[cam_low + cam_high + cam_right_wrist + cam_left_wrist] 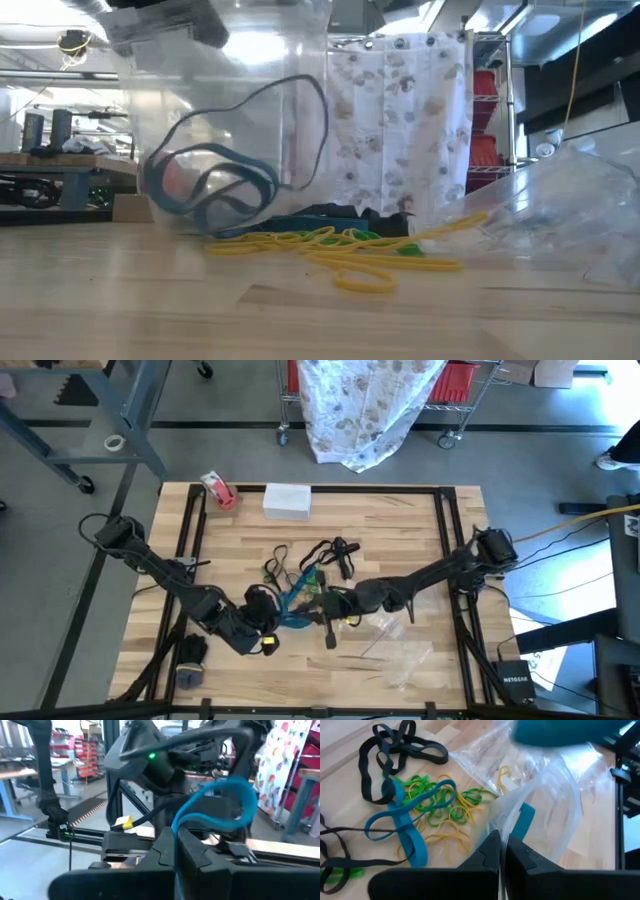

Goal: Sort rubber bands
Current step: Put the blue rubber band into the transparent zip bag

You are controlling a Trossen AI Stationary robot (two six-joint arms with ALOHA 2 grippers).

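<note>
Black, blue, green and yellow rubber bands [427, 807] lie heaped on the wooden table [390, 525], at its middle [305, 575]. My left gripper [502, 842] is shut on a clear plastic bag [545, 805], near the heap's front left [262, 625]. Blue bands [215, 185] show inside the raised bag. My right gripper [176, 832] is shut on a blue rubber band [227, 792], close beside the left one [328, 610]. Yellow bands [345, 255] rest flat on the wood under the bag. My left gripper pinches the clear bag's thin edge [506, 832] between its two fingers. The bag bulges open beyond the fingertips, raised off the table. A blue band [524, 820] sits inside it. My right gripper pinches the blue band at the low end of its loop [176, 827], between the two fingers. The rest of the loop [240, 787] arches up and out beyond the fingertips, clear of the table.
More clear bags [400, 650] lie near the right front of the table. A red-and-white tape roll [217, 488] and a white box [287, 500] sit by the far edge. Black rails [450, 540] run along the table's sides.
</note>
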